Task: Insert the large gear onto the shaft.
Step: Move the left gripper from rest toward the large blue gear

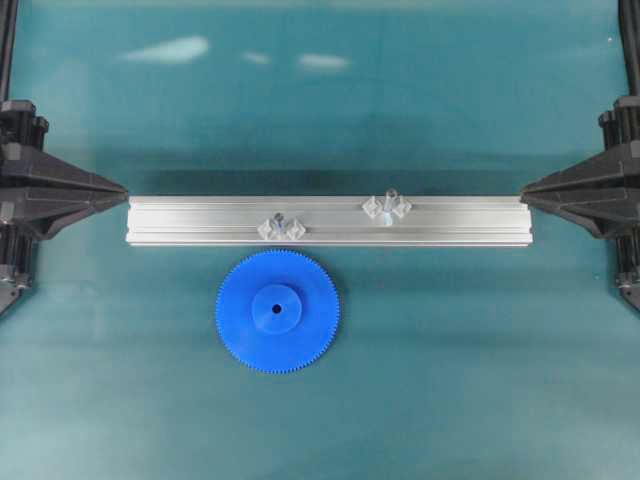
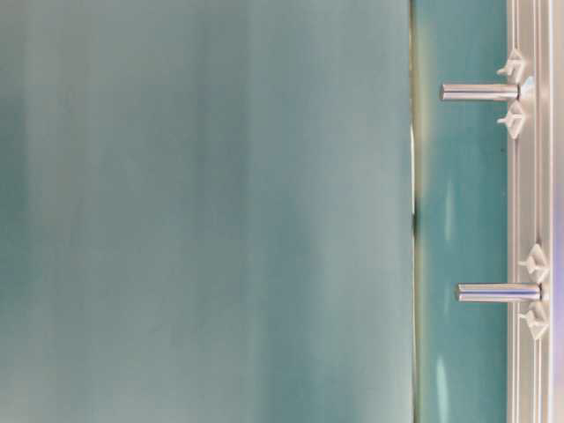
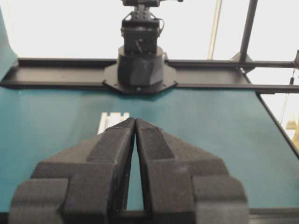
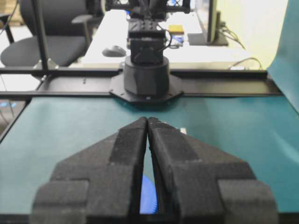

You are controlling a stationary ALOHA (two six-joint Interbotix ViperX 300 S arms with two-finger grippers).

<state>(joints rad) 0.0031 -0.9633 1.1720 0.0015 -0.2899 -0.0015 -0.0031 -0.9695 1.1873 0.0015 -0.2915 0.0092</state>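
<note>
Large gear (image 1: 277, 311) is laid flat just in front of the aluminium rail (image 1: 200, 222), below the shorter peg (image 1: 281, 225); the shaft (image 1: 388, 204) is seen upright on the rail. Overhead and wrist views show the left gripper (image 3: 135, 122) and right gripper (image 4: 147, 121) pressed closed, empty.

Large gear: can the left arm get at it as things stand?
Probably yes. The large gear lies flat on open mat, in front of the rail, nothing on it. The left gripper is shut and must open first.
</note>
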